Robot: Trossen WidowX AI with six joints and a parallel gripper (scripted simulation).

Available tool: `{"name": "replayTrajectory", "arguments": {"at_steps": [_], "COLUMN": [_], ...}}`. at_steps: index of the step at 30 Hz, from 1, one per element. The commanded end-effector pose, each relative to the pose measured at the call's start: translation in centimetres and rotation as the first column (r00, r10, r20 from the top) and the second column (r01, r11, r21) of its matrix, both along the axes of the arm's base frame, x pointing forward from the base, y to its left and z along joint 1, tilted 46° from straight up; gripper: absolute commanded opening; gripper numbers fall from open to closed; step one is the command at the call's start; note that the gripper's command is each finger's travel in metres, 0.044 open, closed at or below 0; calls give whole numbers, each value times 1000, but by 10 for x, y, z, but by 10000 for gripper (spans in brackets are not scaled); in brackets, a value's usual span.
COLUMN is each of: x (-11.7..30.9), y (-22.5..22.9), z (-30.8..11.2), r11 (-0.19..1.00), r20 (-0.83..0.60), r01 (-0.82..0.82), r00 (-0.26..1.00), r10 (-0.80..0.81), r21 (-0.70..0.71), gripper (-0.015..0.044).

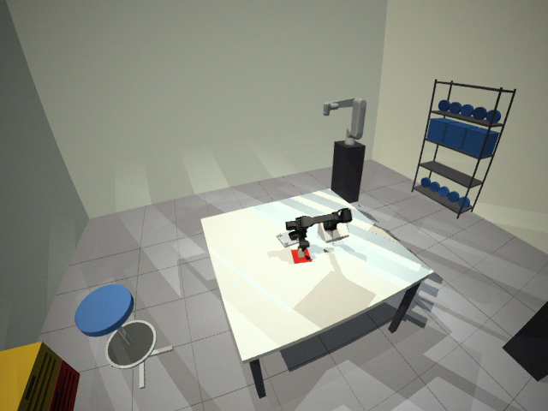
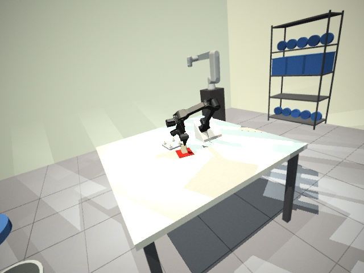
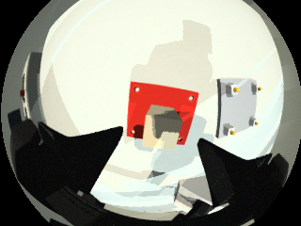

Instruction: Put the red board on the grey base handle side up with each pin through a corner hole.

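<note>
On my wrist view, going left to right, one finger of my gripper (image 1: 303,251) (image 2: 184,144) (image 3: 161,134) comes first, black and spread well apart from its mate, with nothing clamped between them. Next I see the board (image 1: 300,259) (image 2: 180,154) (image 3: 162,89), red and flat on the table (image 1: 261,309) (image 2: 164,187) (image 3: 103,52), handle side up. Its pale handle (image 1: 301,253) (image 2: 183,149) (image 3: 155,127) stands in line with the space between my fingertips. Farther right, the other finger reaches in below the base (image 1: 288,240) (image 2: 169,144) (image 3: 239,108), which sits near the board, apart from it, its four gold pins bare.
</note>
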State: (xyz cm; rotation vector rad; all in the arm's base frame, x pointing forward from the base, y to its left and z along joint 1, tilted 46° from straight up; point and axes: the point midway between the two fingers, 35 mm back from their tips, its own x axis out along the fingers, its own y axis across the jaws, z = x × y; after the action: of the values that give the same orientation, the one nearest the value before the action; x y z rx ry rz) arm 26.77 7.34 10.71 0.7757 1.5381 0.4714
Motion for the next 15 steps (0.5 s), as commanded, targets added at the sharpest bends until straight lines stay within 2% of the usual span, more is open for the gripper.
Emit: {"name": "replayTrajectory", "arguments": {"at_steps": [1,15], "x": [0,0], "y": [5,21], "z": [-4,-20], "r11": [1000,1000], "r20": [-6,-6], "r01": [0,0], "r00": [1000,1000], "r10": [0,0], "r21": [4,5], "gripper": [440,440]}}
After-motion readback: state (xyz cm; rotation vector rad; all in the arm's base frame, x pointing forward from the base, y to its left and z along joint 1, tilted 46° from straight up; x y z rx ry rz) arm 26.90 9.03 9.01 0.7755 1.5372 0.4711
